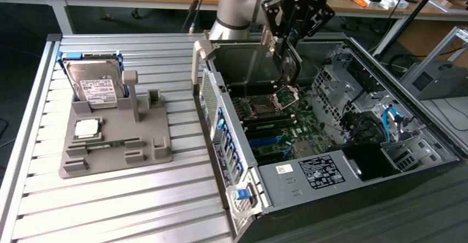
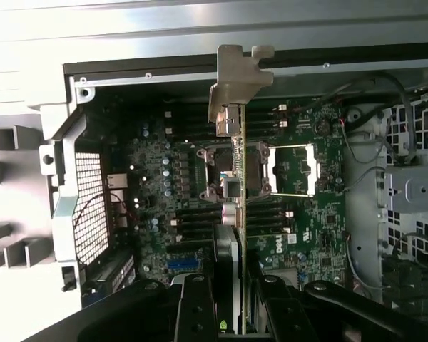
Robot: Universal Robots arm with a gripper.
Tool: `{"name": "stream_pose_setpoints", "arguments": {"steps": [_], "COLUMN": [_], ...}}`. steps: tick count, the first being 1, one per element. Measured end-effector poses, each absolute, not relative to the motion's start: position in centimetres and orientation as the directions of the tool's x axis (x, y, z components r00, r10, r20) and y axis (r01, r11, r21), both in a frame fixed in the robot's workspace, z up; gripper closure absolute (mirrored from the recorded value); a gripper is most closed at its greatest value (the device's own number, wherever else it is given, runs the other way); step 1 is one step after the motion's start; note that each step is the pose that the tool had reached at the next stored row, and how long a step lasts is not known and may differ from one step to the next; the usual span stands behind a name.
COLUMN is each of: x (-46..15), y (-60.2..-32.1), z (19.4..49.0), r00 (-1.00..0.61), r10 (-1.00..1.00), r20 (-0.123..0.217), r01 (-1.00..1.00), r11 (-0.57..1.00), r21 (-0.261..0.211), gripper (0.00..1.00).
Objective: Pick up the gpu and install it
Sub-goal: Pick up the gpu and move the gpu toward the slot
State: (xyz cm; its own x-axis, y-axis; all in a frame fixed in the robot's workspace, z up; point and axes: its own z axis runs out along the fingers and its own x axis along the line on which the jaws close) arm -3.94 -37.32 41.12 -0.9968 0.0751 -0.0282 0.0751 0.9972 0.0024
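gpu: the green card (image 1: 288,62) (image 2: 237,182) is held on edge in the air above the open computer case (image 1: 207,67), not yet seated in any slot.
bracket: the silver end plate (image 2: 235,78) is carried at the end of the card close to the claw.
claw: the gripper (image 1: 291,39) (image 2: 230,285) is clamped on the gpu, one finger on each flat face, with the card hanging below it.
place over the case: the card is seen over the processor socket (image 1: 263,108), towards the far edge of the case and apart from the motherboard (image 1: 281,130).
slots: a blue slot (image 1: 267,140) and dark slots beside it lie nearer the case's front edge; which one is meant cannot be told.
step in hand: judged to be the carry over the case towards a slot.
care needed: the card's long edge should be kept in line with the slot, and the bracket kept clear of the case walls and cables.
risk: a tilted card is likely to jam or scrape the board.
table: at the far corner on the exterior view's left, a hard drive (image 1: 98,84) is stood in a grey holder (image 1: 117,158); a memory stick (image 1: 109,143) is laid on it.
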Motion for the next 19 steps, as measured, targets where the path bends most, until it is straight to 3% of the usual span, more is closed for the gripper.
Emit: {"name": "stream_pose_setpoints", "arguments": {"steps": [19], "x": [-3.8], "y": [-38.3], "z": [40.0], "r00": [-0.997], "r10": [0.075], "r20": [-0.028], "r01": [0.075], "r11": [0.997], "r21": [0.003], "gripper": [0.73]}}
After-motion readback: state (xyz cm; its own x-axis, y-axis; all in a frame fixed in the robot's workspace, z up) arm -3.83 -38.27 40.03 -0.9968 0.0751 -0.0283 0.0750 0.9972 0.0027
